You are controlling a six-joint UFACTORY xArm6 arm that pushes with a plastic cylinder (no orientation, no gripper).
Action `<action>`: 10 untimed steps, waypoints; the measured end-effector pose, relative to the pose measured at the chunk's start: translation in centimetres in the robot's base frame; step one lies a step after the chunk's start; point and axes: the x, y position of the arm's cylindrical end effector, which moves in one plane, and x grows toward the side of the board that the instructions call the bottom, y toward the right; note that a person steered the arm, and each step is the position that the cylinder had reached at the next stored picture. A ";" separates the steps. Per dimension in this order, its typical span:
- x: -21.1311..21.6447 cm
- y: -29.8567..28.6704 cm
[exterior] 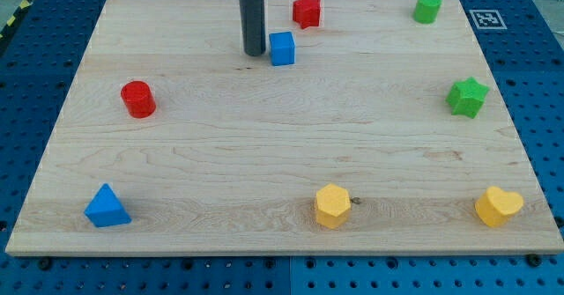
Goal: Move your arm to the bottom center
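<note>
My tip (254, 53) rests on the wooden board (264, 154) near the view's top centre, just left of a blue cube (282, 48) and close to touching it. A red star (307, 11) lies up and to the right of the cube. At the view's bottom centre sits a yellow hexagon (332, 206), far below my tip.
A red cylinder (137, 99) is at the left. A blue triangle (107, 207) is at the bottom left. A yellow heart (498, 206) is at the bottom right. A green star (467, 97) is at the right and a green cylinder (427, 7) at the top right.
</note>
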 end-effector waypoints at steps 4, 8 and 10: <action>3.5 1.6; 12.9 3.0; 19.3 4.0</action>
